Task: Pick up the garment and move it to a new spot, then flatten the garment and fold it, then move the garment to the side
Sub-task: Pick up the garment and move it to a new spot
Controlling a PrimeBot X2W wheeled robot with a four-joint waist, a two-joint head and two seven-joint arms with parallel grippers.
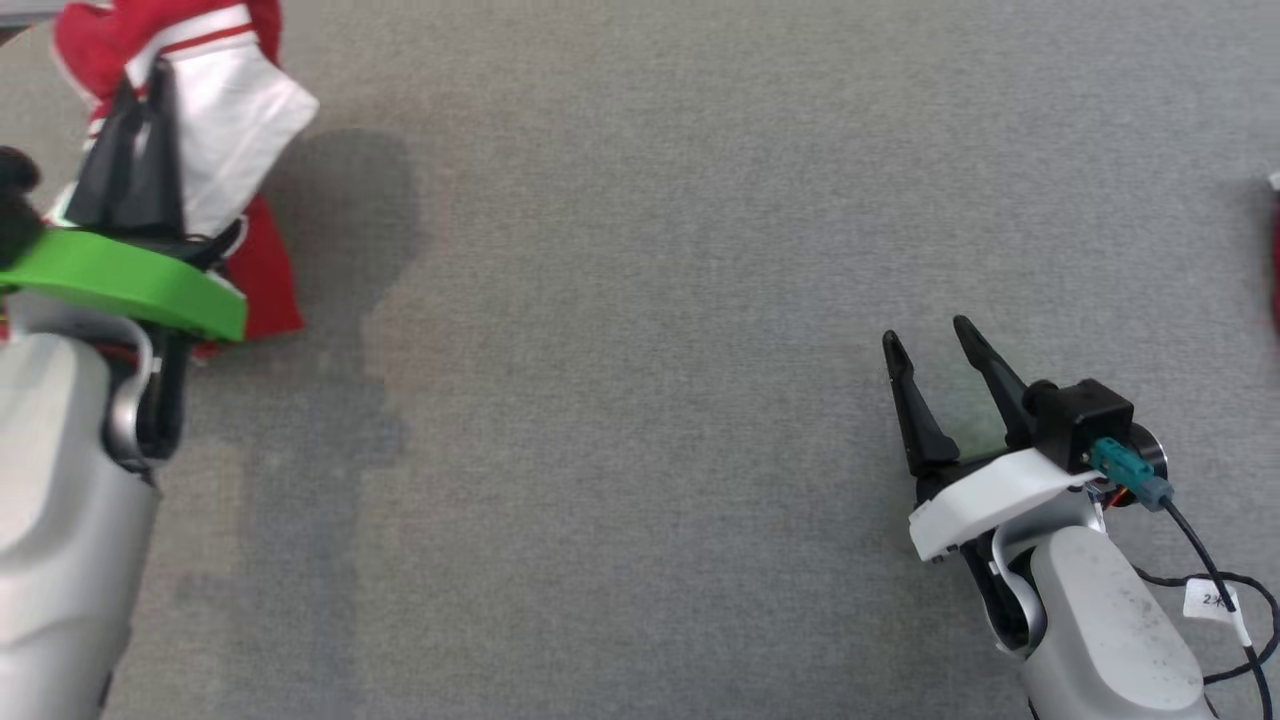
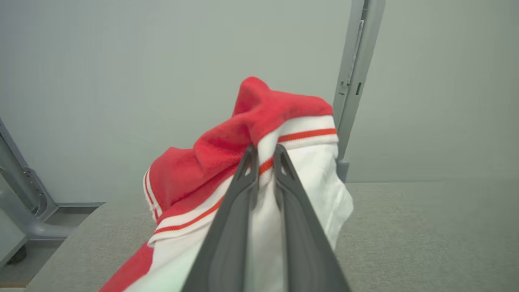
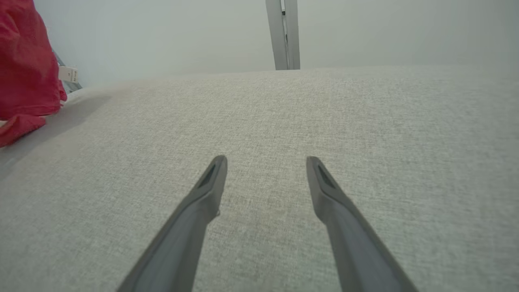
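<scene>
The left gripper [image 2: 265, 150] is nearly shut, pinching a thin fold of the garment [image 2: 251, 121] just below its red-striped band. The garment is red and white, bunched at about 10 o'clock in the head view, on the far left corner of the table [image 1: 640, 300]. The right gripper [image 1: 928, 335] is at 4 o'clock, well apart from the garment, with its jaws wide and nothing in them.

The hold is small and sits close to the fingertips. If the arm swings fast, the cloth's weight could pull that fold out and drop the garment short of the new spot. The cloth hangs in a bunch, so it will probably land twisted, which would make flattening slower. The table edge is near at 10 o'clock, and a trailing hem could catch on it or slide off.

No brand or print shows on the garment. A white tag [image 1: 1212, 600] on the right arm's cable carries dark marks, possibly "2X", but they are too small to be sure.
</scene>
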